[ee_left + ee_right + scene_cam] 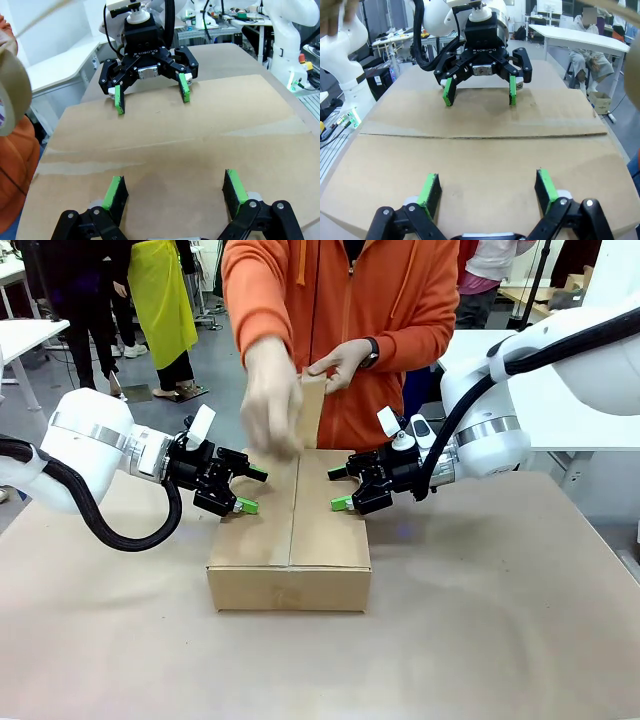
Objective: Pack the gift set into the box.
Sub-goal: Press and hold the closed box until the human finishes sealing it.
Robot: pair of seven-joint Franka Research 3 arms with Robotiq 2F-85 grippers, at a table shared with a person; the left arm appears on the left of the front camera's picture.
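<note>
— Where's the box (290,540)?

— Mid-table, flaps folded shut, seam running toward the person.

— And the grippers?

— The left gripper (247,490) presses on the left flap, fingers spread apart; the right gripper (340,488) does likewise on the right flap (both hold nothing).

— The person?

— Bare hands (272,400) above the far edge, a tape roll (10,95) in them.

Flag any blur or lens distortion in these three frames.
Front view: the person's raised hand is motion-blurred; the box and both tools are sharp. Left wrist view: a tape roll at the left edge is soft, and the flap edges bow from the wide lens. Right wrist view: blurred shapes at the top corners; box seam crisp.
</note>
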